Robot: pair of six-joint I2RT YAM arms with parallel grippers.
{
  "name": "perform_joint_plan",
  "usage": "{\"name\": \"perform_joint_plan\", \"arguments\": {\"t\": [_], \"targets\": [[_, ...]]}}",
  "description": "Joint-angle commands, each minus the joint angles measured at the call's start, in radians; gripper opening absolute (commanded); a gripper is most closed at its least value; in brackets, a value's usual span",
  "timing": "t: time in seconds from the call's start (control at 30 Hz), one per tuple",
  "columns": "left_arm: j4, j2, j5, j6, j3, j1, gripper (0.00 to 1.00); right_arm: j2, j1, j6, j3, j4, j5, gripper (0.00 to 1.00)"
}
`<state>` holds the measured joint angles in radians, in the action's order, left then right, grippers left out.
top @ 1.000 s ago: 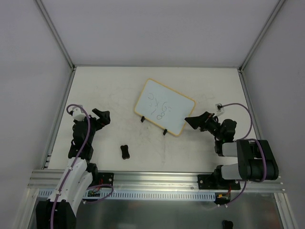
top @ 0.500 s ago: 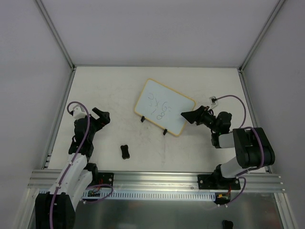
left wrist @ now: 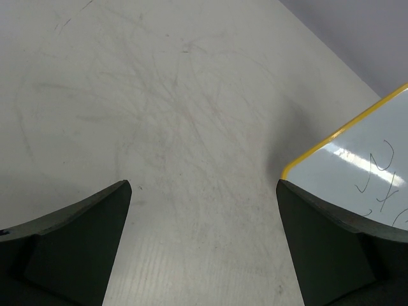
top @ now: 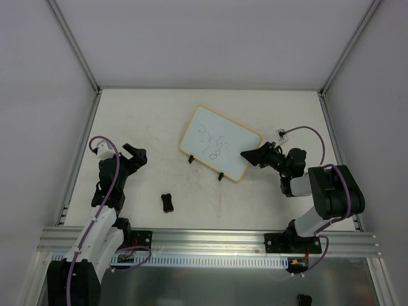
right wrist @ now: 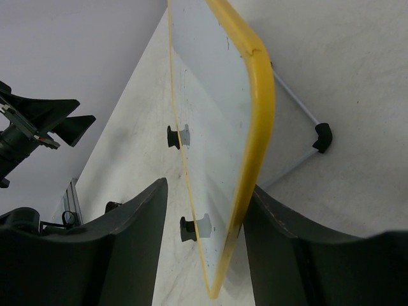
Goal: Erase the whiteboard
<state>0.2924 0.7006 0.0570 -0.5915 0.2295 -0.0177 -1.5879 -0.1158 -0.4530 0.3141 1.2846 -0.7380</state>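
While the black two-finger right gripper [top: 245,155] straddles, jaws apart, the right edge of the small tan-framed white whiteboard [top: 220,141] propped on the pale table [top: 146,115], its scribbles are unwiped. Looks like bracing; next the left gripper [top: 134,153], also spread and empty, must fetch the small black eraser block [top: 167,203].

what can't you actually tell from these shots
- Scribbles on the whiteboard: too small to read in the top view; cut off by the picture edge in the left wrist view.
- Right gripper: whether its jaws press the board; right wrist view shows them either side, contact unclear.
- Eraser: too small for detail in the top view; partly hidden by a finger in the right wrist view.
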Motion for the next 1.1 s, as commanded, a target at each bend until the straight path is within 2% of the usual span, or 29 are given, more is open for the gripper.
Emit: {"name": "perform_joint_plan", "arguments": {"t": [0.0, 0.1, 0.13, 0.17, 0.4, 0.6, 0.63, 0.7, 0.83, 1.07], "targets": [[0.025, 0.007, -0.014, -0.011, 0.034, 0.007, 0.99, -0.009, -0.004, 0.042, -0.010, 0.245, 0.009, 0.52], [0.030, 0.011, -0.023, -0.010, 0.036, 0.005, 0.99, -0.017, -0.001, 0.037, -0.010, 0.246, 0.011, 0.49], [0.031, 0.010, -0.025, -0.010, 0.034, 0.005, 0.99, -0.018, 0.002, 0.037, -0.015, 0.246, 0.012, 0.36], [0.031, 0.010, -0.026, -0.010, 0.034, 0.005, 0.99, -0.018, 0.005, 0.034, -0.015, 0.246, 0.011, 0.28], [0.040, 0.020, -0.037, -0.010, 0.033, 0.007, 0.99, -0.003, 0.016, 0.025, -0.021, 0.246, 0.009, 0.24], [0.045, 0.042, -0.054, 0.002, 0.037, 0.007, 0.99, -0.015, 0.019, 0.019, -0.010, 0.246, 0.005, 0.07], [0.045, 0.046, -0.054, -0.001, 0.037, 0.005, 0.99, -0.018, 0.019, 0.017, -0.009, 0.246, 0.003, 0.01], [0.041, 0.063, -0.054, -0.010, 0.037, 0.002, 0.99, -0.026, 0.019, 0.016, -0.007, 0.246, 0.005, 0.00], [-0.010, 0.068, -0.051, -0.157, 0.036, 0.002, 0.99, -0.020, 0.022, 0.019, -0.009, 0.246, 0.003, 0.00], [-0.012, 0.060, -0.243, -0.260, 0.067, 0.002, 0.99, -0.009, 0.024, 0.016, -0.013, 0.246, 0.000, 0.00]]}}
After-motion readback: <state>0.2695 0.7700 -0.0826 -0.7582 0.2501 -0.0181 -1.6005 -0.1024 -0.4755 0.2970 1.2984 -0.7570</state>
